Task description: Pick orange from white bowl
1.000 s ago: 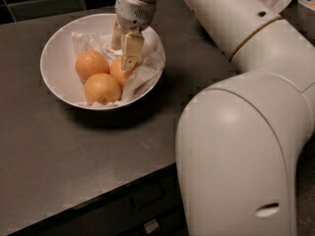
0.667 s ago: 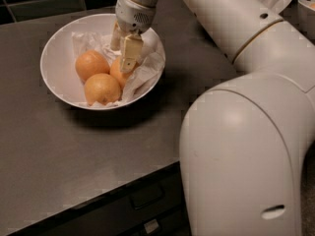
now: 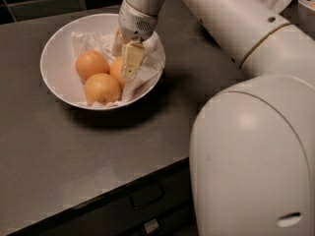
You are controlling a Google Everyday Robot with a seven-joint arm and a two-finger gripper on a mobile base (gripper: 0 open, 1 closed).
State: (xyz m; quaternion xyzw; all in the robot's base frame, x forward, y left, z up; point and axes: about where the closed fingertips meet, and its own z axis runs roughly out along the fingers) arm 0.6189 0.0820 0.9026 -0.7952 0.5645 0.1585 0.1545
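Orange point(image 3: 115, 72) in the white bowl point(image 3: 55, 58), pincer point(image 3: 125, 65) right over it!
It lies on crumpled paper point(image 3: 147, 70) beside two other oranges point(image 3: 102, 88); the pincer hangs low in the bowl against it, gripping or not, I cannot tell. The bowl stands on the dark desk point(image 3: 74, 151).

My cream-tipped white gripper point(image 3: 124, 65) hangs inside the glossy white bowl point(image 3: 54, 58), over white crumpled paper point(image 3: 147, 70). The orange point(image 3: 116, 69) beneath it is deep orange, like its two neighbours point(image 3: 91, 64) point(image 3: 102, 87). The countertop point(image 3: 74, 151) is dark grey-brown, and my arm point(image 3: 246, 33) is off-white.
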